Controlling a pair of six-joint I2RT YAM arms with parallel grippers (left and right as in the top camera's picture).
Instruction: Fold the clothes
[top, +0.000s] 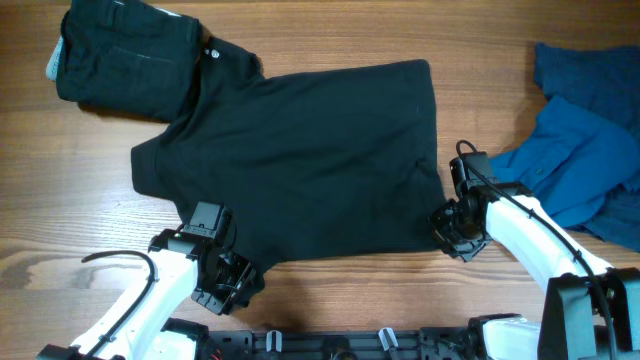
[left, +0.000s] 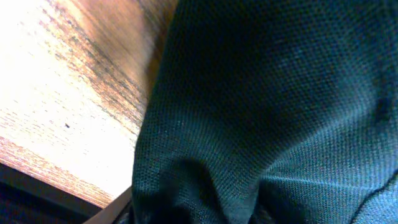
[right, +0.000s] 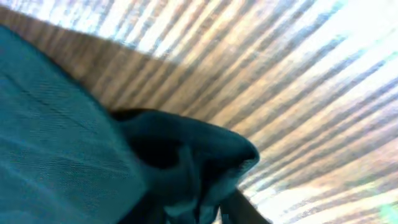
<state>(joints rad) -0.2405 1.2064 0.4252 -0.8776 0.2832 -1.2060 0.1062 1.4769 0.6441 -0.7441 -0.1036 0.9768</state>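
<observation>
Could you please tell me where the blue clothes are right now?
In the overhead view, the blue clothes lie crumpled on the right side of the table, just beyond the right gripper and to the right of the spread black shirt.

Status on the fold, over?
Left gripper, right gripper closing on black shirt near corners. Shirt spread flat. Blue garment beside right arm.

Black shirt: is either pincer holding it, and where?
Not yet, both are closing on the black shirt at its near edge: left pincer at the left corner, right pincer at the right corner.
</observation>
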